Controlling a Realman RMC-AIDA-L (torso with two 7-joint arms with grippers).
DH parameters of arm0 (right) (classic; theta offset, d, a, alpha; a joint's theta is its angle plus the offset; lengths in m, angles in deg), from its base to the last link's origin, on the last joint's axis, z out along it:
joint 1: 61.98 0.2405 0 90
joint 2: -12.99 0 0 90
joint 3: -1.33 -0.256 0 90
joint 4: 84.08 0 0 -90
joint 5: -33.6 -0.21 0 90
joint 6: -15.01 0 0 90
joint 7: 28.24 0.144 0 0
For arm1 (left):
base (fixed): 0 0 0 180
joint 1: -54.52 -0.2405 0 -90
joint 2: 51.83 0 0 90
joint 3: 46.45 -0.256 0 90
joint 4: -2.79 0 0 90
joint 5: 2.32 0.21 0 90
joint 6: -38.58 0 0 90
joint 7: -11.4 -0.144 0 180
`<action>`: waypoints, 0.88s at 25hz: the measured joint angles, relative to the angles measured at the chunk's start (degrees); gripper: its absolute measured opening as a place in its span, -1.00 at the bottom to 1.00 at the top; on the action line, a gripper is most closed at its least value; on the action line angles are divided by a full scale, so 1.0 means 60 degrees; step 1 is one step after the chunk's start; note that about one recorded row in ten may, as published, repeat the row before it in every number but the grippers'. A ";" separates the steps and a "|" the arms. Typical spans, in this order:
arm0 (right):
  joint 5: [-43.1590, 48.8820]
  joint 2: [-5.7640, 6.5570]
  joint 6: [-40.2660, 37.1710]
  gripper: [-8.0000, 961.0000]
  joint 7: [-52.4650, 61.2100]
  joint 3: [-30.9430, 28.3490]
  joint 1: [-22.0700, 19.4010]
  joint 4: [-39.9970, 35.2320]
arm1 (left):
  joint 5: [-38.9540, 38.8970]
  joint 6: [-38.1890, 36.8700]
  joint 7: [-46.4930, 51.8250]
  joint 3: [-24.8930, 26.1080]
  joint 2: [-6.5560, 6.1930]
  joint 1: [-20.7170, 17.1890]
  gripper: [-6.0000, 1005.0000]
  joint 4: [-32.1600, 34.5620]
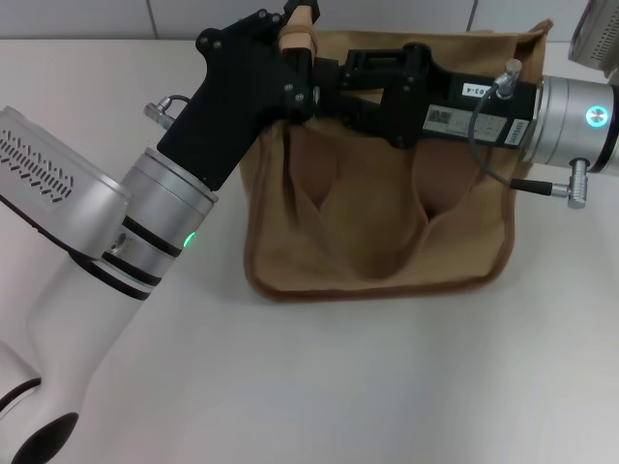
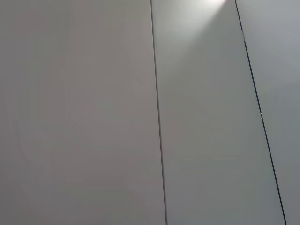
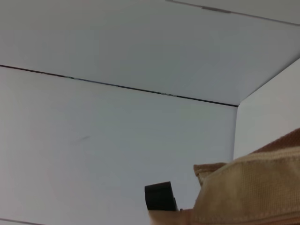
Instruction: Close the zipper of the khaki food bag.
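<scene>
The khaki food bag (image 1: 377,242) lies on the white table in the head view, its front panel sagging inward. My left gripper (image 1: 298,60) reaches over the bag's top left corner and is shut on a tan fabric strap (image 1: 298,35) of the bag. My right gripper (image 1: 334,87) comes in from the right along the bag's top panel and meets the left gripper there. The zipper and its slider are hidden under the two grippers. The right wrist view shows a corner of the bag (image 3: 253,187) and a small black part (image 3: 160,196) beside it.
The white table (image 1: 387,387) spreads in front of and to the left of the bag. A tiled wall (image 2: 93,117) stands right behind the bag. A grey part of my right arm shows at the far right corner.
</scene>
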 joint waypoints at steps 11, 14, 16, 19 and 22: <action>-0.0010 -0.0044 0.0282 -0.31 0.0088 -0.0013 -0.0050 -0.0001 | 0.0011 0.0002 0.0013 0.0000 0.0002 0.0009 -0.98 -0.0010; 0.0003 -0.0044 0.0292 -0.34 0.0088 0.0008 -0.0012 -0.0002 | 0.0010 0.0002 0.0023 0.0000 -0.0001 0.0026 -0.98 -0.0001; 0.0020 -0.0044 0.0296 -0.35 0.0091 0.0010 0.0022 -0.0002 | 0.0010 0.0002 0.0024 0.0000 -0.0001 0.0040 -0.98 0.0011; 0.0023 -0.0060 0.0300 -0.35 0.0074 0.0010 0.0063 -0.0008 | 0.0009 0.0002 0.0026 0.0000 0.0001 0.0067 -0.98 0.0034; 0.0046 -0.0068 0.0311 -0.39 0.0056 0.0009 0.0104 -0.0043 | 0.0001 0.0002 0.0027 0.0002 0.0007 0.0087 -0.98 0.0054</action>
